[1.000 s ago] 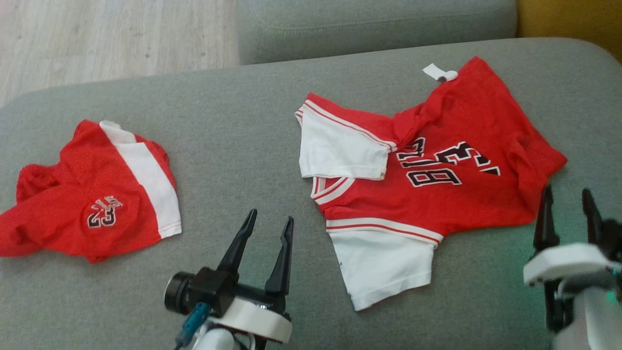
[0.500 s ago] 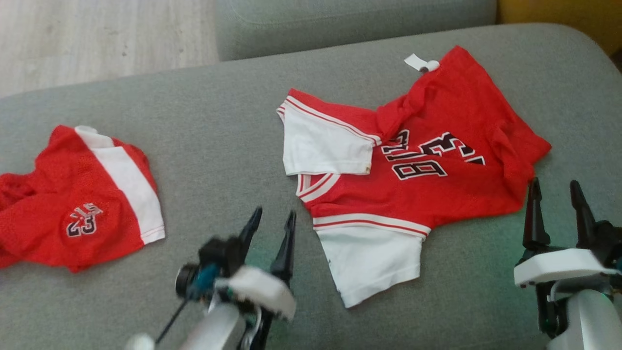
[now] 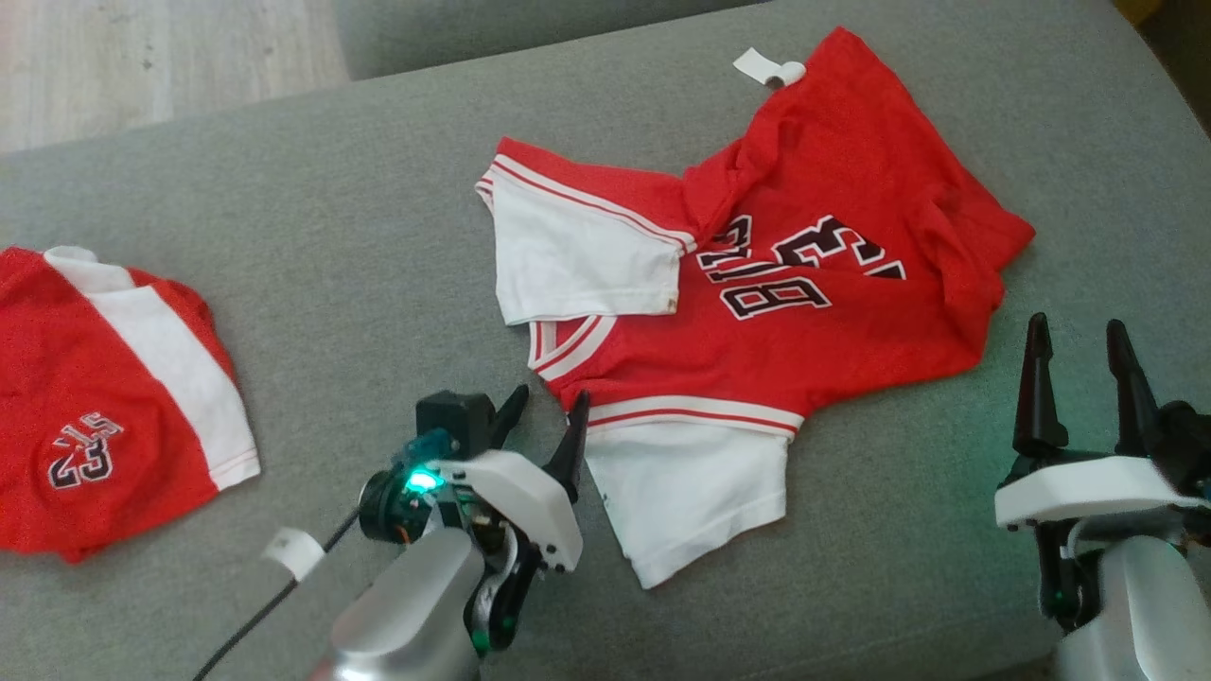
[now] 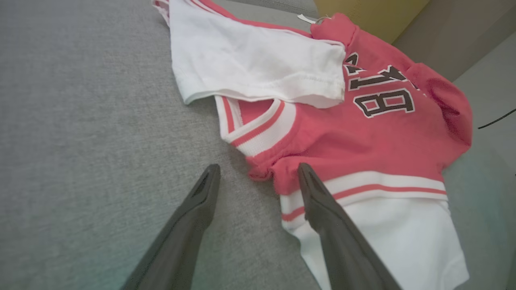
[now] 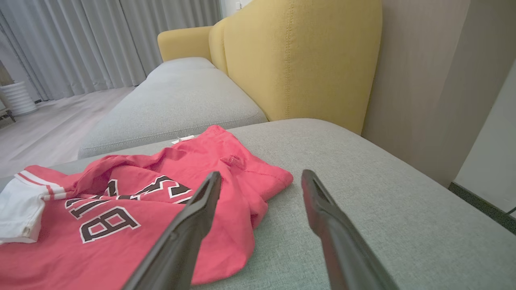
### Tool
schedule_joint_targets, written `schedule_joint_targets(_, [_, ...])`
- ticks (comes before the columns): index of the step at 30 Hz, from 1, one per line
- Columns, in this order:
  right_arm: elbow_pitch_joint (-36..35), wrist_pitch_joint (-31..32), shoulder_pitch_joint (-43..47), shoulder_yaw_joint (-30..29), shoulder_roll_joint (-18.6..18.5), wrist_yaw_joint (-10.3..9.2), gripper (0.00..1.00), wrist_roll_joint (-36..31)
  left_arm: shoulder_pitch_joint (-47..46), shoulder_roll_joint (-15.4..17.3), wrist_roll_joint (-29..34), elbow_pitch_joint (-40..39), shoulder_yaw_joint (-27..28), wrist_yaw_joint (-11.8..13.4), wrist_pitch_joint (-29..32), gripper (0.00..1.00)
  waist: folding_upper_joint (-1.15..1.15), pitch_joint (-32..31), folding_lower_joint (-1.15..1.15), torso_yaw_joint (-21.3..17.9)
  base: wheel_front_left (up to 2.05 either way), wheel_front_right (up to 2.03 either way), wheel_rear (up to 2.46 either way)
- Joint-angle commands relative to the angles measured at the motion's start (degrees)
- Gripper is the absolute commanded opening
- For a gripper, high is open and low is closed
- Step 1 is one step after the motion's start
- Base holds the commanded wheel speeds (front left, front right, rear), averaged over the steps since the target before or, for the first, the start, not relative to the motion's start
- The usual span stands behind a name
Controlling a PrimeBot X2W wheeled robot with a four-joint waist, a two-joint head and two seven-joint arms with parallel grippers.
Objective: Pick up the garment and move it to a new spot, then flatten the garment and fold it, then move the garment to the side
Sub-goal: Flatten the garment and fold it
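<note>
The jersey (image 3: 804, 312) lies face up on the grey sofa seat (image 3: 359, 189), a little right of the middle in the head view. Its long axis runs from the collar at about 8 o'clock to the rumpled hem at about 2 o'clock. One white sleeve is folded over the chest and the other spreads toward 6 o'clock. The left tool (image 3: 550, 397) is the nearer one. Its fingers are apart and empty, and the collar is just beyond them at 12 to 1 o'clock. In the left wrist view one finger hangs over bare seat and the other over the striped shoulder band, with the red shoulder edge between them. Whether either finger touches cloth cannot be told. The right tool (image 3: 1077, 326) is also spread and empty. It stands beside the hem's near corner, which is close at 11 o'clock but apart from it. A grasp at the shoulder therefore looks to be the left arm's job, with the right arm placed to take the hem side. Open room lies toward 9 to 10 o'clock, a broad bare stretch before the shorts (image 3: 95, 407), which rest well apart at the seat's left end. To the right the seat rounds off to its edge, and the yellow backrest (image 5: 302, 56) stands off its far right corner. A second seat lies beyond the hem at 12 o'clock, so there is less room on those sides.
</note>
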Motion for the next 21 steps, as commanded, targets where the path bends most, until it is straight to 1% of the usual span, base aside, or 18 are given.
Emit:
schedule_joint_targets(1, [-1.45, -0.66, -2.26, 1.56, -0.30, -0.04, 1.00, 1.01, -2.86, 0.08, -0.95, -1.23, 0.99, -0.47, -0.24, 1.00, 0.00, 0.40, -0.01, -0.39, 0.00, 0.00, 0.00])
schedule_joint_targets(3, [-1.20, -0.70, -2.56, 1.86, -0.30, -0.04, 1.00, 2.01, -3.36, 0.08, -3.33, -0.89, 0.13, -1.58, 0.14, 1.00, 0.00, 0.82, -0.01, -0.74, 0.00, 0.00, 0.00])
schedule_joint_targets(9, [-1.04, -0.77, -3.34, 2.72, -0.30, -0.04, 1.00, 2.37, -5.58, 0.08, -6.42, 1.27, -2.20, -1.69, -0.37, 1.00, 0.00, 1.93, -0.01, -1.91, 0.00, 0.00, 0.00])
schedule_joint_targets(10, [-1.19, -0.77, -3.48, 2.81, -0.30, -0.04, 1.00, 2.44, -6.02, 0.08, -6.76, 1.61, -2.57, -1.74, -0.60, 0.40, 0.00, 2.10, -0.01, -2.07, 0.00, 0.00, 0.00])
schedule_joint_targets(11, [-1.38, -0.78, -3.54, 2.91, -0.30, -0.04, 1.00, 2.49, -6.46, 0.08, -6.99, 1.96, -2.92, -1.83, -0.98, 0.00, 0.00, 2.21, -0.01, -2.20, 0.00, 0.00, 0.00])
schedule_joint_targets(17, [-2.13, -0.79, -3.14, 2.68, -0.30, -0.04, 1.00, 2.45, -9.14, 0.08, -7.46, 5.24, -2.15, -1.41, -6.18, 0.00, 0.00, 1.86, -0.01, -1.97, 0.00, 0.00, 0.00])
schedule_joint_targets(21, [-2.21, -0.79, -2.88, 2.35, -0.30, -0.04, 1.00, 1.96, -10.42, 1.01, -7.45, 7.66, -0.42, -1.27, -9.92, 0.00, 0.00, 0.83, -0.01, -1.04, 0.00, 0.00, 0.00])
